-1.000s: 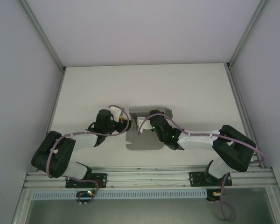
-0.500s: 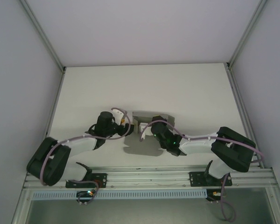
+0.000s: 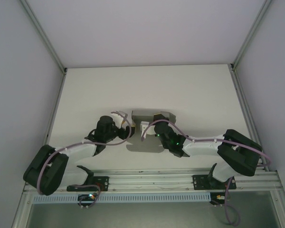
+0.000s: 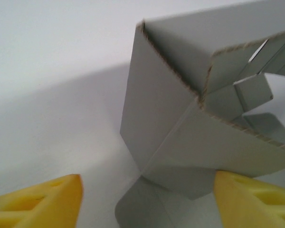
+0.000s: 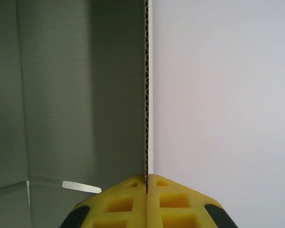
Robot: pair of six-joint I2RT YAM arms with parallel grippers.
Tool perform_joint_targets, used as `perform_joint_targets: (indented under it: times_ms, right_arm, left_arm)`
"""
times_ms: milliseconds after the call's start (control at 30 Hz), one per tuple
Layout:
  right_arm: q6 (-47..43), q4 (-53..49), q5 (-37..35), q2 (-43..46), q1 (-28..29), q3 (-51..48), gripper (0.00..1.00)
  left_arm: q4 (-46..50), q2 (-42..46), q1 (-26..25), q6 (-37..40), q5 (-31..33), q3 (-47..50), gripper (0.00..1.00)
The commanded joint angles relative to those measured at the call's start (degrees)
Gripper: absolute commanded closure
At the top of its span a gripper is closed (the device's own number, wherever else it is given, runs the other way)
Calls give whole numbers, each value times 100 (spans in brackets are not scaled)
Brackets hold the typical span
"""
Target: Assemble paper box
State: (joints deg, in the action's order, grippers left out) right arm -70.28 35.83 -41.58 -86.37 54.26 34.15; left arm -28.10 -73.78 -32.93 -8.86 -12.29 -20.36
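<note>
The paper box (image 3: 152,115) is grey card, partly folded, lying at the middle of the table between my two arms. In the left wrist view the paper box (image 4: 171,109) shows a raised wall, a folded corner and loose flaps. My left gripper (image 4: 147,204) stands open around its lower corner flap, with the yellow fingertips (image 4: 42,202) wide apart. My left gripper (image 3: 128,131) is at the box's left side. My right gripper (image 5: 146,183) is shut on an upright wall of the paper box (image 5: 85,95), seen edge-on. My right gripper (image 3: 145,128) reaches in from the right.
The white table (image 3: 147,85) stretches bare behind the box. Pale enclosure walls stand on the left, right and far sides. An aluminium rail (image 3: 152,180) with both arm bases runs along the near edge.
My left gripper has opened wider, and its arm has dropped back toward the near left. The right gripper keeps its hold on the wall and has shifted slightly.
</note>
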Motion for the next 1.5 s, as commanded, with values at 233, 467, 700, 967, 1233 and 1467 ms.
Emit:
perform_joint_targets:
  times_ms: [233,467,700,967,1233,1467]
  right_arm:
    - [530,-556,311,-7,1,-20,100]
    - [1014,-1482,759,-5,-5,109,100]
    - [1077,-1508,750,-191,-56,80,100]
    - [1260,-1810,851,-185,-47,148,100]
    - [1409,-2097,852,-189,-53,248,100]
    - [1757,-2578,1397,162,-61,374,99]
  left_arm:
    - [-1471,-1130,-20,413,4,-459,11]
    - [-2661,-1660,-13,618,-184,-477,12]
    - [-2880,-1940,-52,564,-282,-521,18]
    - [-3184,-2157,-47,574,39,-666,36]
    - [-3547,-2229,-45,408,316,-486,67]
    - [-3443,-2246,-56,422,814,-485,75]
